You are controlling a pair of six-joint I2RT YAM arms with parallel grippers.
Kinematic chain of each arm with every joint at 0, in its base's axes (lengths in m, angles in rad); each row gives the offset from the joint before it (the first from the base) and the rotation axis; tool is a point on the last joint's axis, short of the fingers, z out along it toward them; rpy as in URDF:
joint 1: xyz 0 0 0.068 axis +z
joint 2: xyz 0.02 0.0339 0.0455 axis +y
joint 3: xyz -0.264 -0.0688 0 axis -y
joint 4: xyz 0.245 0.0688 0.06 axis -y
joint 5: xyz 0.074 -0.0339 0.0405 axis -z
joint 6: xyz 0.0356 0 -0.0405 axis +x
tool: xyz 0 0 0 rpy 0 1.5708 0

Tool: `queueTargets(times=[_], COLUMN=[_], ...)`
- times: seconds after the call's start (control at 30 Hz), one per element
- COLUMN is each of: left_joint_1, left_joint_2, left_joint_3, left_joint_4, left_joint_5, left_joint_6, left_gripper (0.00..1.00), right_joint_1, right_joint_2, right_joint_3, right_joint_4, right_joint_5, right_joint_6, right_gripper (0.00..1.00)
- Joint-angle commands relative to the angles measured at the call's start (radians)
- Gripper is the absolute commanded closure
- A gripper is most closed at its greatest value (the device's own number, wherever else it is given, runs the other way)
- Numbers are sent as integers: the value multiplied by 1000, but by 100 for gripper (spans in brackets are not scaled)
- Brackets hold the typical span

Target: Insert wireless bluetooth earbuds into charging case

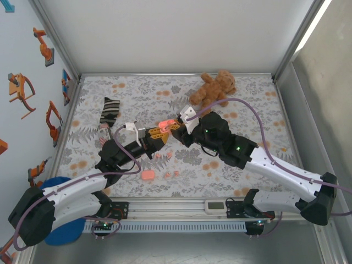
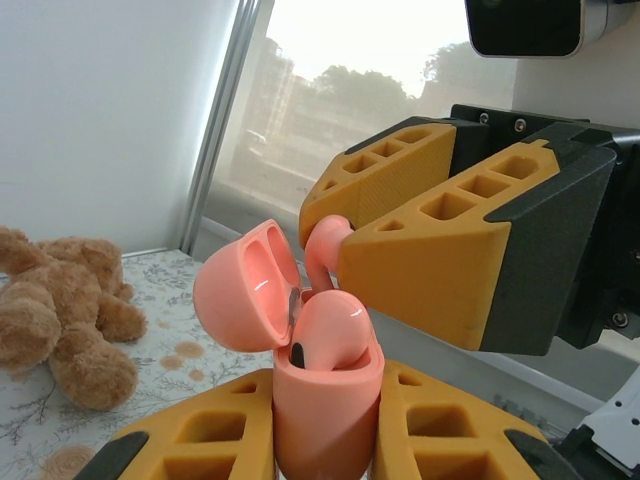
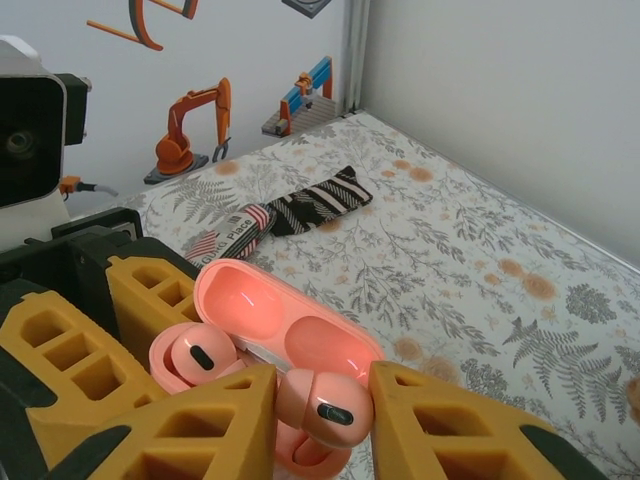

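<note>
Far left on the flowered worktop [image 1: 137,88] lies a striped sock [image 1: 108,111], well out of play. Moving in, the left gripper [image 1: 158,132] has its jaws closed tight on the charging case [image 2: 325,410]. It holds the case up off the cloth, upright, mouth up, with the lid [image 2: 245,290] hinged wide open. One earbud [image 3: 195,355] sits snug in the pocket on the left arm's side, its head showing above the rim.

Here's the key bit: the second earbud [image 3: 325,408] has its head in the right gripper [image 3: 325,378], jaws now opening, directly over the free pocket. Its long axis runs roughly up and down, stem pointing down into the case, head up between the jaws. From the right wrist view the stem tip looks to be inside the mouth, though how deep I can't tell.

So the pocket lies straight below those jaws, and the right arm is the one on it. My read is a short push down along the stem line. The risk, I'd say, is a tilt catching the stem on the rim or on its seated neighbour.

Nearer the arm bases, a spare case [image 1: 147,175] and loose earbuds [image 1: 170,175] lie on the cloth. At the back right sits a teddy bear [image 1: 213,88].
</note>
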Motion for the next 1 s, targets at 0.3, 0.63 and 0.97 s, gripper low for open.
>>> queueTargets(times=[0.3,0.63,0.97], left_joint_1=[-9,-10,-12], left_joint_2=[23,47,68], left_joint_3=[18,10,-1], left_joint_4=[53,84,127], left_joint_5=[-7,-7,-2], left_joint_6=[-3,-4,-5], left_gripper=[100,100,100], right_joint_1=[6,6,-13], right_joint_2=[15,27,13], right_joint_3=[46,125,183], right_joint_4=[-12,-66,-157], right_joint_5=[-27,15,45], right_joint_6=[40,66,117], right_gripper=[64,53,44])
